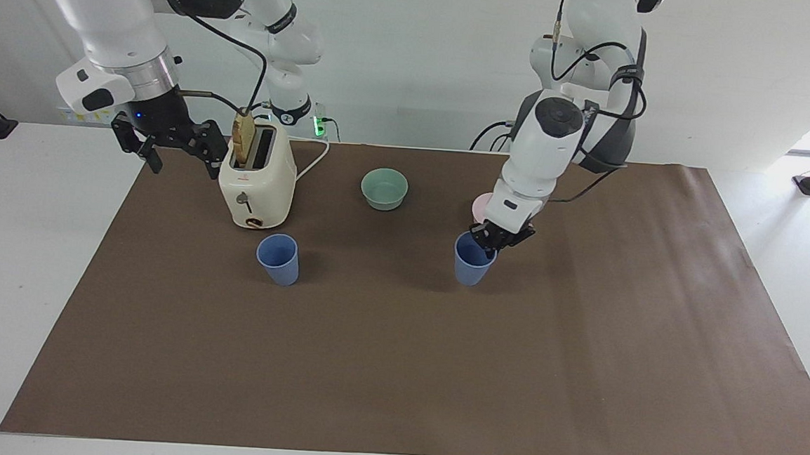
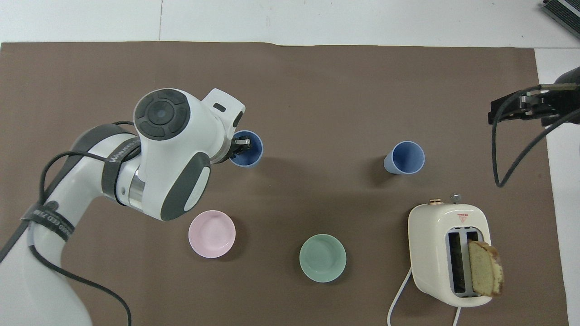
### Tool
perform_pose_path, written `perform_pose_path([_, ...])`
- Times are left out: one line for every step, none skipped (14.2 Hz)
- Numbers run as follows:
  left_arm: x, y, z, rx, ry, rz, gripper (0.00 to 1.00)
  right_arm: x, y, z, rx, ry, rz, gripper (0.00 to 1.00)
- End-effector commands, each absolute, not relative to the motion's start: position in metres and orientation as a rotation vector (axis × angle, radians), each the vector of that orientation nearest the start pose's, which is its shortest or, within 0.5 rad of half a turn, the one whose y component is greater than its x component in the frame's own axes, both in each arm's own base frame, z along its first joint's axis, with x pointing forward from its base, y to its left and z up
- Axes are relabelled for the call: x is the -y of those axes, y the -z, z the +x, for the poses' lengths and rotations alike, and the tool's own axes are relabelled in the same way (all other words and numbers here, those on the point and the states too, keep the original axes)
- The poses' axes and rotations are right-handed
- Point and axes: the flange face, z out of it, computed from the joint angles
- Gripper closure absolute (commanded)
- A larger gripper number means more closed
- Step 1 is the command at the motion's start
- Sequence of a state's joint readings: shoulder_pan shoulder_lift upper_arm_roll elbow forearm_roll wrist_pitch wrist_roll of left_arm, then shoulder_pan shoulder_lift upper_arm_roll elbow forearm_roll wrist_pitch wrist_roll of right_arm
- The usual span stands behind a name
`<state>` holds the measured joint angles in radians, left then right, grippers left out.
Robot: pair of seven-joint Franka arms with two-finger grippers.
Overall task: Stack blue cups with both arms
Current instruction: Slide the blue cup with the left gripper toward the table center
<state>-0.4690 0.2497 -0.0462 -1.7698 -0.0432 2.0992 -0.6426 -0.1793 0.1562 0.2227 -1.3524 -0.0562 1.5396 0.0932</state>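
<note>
Left arm carrying one blue cup toward the other

The left gripper point(image 1: 486, 241) pinches the held cup point(image 1: 472, 261) by its rim, apparently just above mid-table; right gripper point(image 1: 171, 144), spread wide and empty, waits over the mat's edge; next, set the held cup down on the mat near mid-table; two cups, two bowls.

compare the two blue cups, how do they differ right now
The carried cup is pinched at its rim by the left hand and hangs above the mat; the free cup stands on the mat with nothing touching it. The carried cup is over the mat near the pink bowl; the free cup stands beside the toaster. Both are upright, same blue, same tapered shape.
</note>
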Motion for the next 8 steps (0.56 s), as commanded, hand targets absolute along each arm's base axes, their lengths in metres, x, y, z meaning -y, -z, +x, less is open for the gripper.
perform_pose_path([0.328,-0.413,0.562,0.235,0.125,-3.205,1.00,-0.005,-0.638,0.592,-0.078,0.051,-3.139,0.00])
perform_pose_path([0.328,-0.414,0.563,0.237,0.142,-3.213,1.00,-0.006,-0.637,0.592,-0.076,0.049,-3.139,0.00])
perform_pose_path([0.329,-0.413,0.564,0.238,0.147,-3.214,1.00,-0.006,-0.638,0.592,-0.076,0.051,-3.139,0.00])
perform_pose_path([0.332,-0.402,0.564,0.233,0.132,-3.207,1.00,-0.007,-0.637,0.592,-0.076,0.051,-3.138,0.00])
perform_pose_path([0.344,-0.393,0.561,0.212,0.129,-3.215,1.00,-0.007,-0.637,0.592,-0.076,0.048,-3.138,0.00])
perform_pose_path([0.351,-0.392,0.559,0.195,0.147,-3.224,1.00,-0.005,-0.638,0.592,-0.078,0.051,-3.139,0.00])
perform_pose_path([0.351,-0.392,0.559,0.197,0.152,-3.225,1.00,-0.007,-0.637,0.592,-0.076,0.048,-3.138,0.00])
perform_pose_path([0.352,-0.389,0.559,0.211,0.148,-3.230,1.00,-0.006,-0.638,0.592,-0.076,0.053,-3.139,0.00])
